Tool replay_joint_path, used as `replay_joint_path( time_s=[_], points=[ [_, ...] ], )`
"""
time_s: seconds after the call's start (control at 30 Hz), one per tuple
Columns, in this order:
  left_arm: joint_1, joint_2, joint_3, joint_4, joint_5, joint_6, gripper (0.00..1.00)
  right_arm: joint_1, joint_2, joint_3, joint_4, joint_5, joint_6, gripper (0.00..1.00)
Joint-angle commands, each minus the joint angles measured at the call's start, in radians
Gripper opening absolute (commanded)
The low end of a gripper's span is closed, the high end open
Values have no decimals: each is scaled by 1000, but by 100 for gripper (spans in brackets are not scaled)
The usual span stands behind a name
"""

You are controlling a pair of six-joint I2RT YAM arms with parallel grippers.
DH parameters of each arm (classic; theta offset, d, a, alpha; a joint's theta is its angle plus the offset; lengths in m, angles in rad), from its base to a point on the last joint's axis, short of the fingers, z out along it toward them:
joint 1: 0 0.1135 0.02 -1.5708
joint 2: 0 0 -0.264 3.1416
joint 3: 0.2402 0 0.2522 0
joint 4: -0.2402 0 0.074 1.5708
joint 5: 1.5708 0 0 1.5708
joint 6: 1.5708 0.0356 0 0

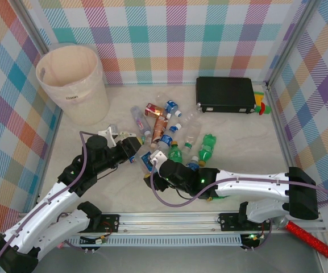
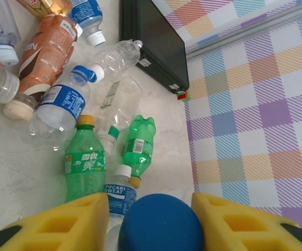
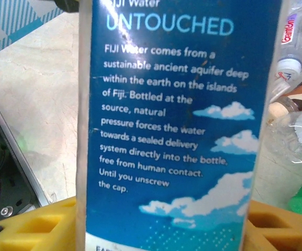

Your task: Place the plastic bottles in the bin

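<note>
Fiji bottle point(image 3: 177, 125) is pinched round its body by the right gripper point(image 3: 161, 227) while the left gripper point(image 2: 151, 214) presses on its blue cap point(image 2: 161, 227), likely a handover, since the bin point(image 1: 78, 105) stands far-left, on the left gripper's side. The left gripper lies between bottle and bin; loose bottles point(image 1: 175, 133) sprawl to the bin's right

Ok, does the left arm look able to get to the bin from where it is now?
Probably yes: the bin stands on its side, with bare table between. But the left pincer flanks the cap of the Fiji bottle the right pincer grips.
</note>
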State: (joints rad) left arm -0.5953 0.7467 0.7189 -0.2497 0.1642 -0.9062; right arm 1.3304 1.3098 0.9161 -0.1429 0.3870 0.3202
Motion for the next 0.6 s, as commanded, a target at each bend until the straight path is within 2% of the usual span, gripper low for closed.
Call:
replay_joint_path(
  time_s=[0.0,0.13,0.27,0.47,0.57],
  points=[
    [-7,-13,37,-19,11,48,36,8,-8,29,38,-8,-13,56],
    [-8,-29,46,-65,-7,71,20,8,-3,36,30,-5,-12,57],
    [-7,-29,66,-92,-20,89,7,8,-8,38,34,-2,-1,66],
    [-8,-33,114,-155,-77,126,3,8,-41,22,47,59,17,98],
    [-8,-32,159,-210,-142,159,2,9,-67,7,53,83,11,99]
  ],
)
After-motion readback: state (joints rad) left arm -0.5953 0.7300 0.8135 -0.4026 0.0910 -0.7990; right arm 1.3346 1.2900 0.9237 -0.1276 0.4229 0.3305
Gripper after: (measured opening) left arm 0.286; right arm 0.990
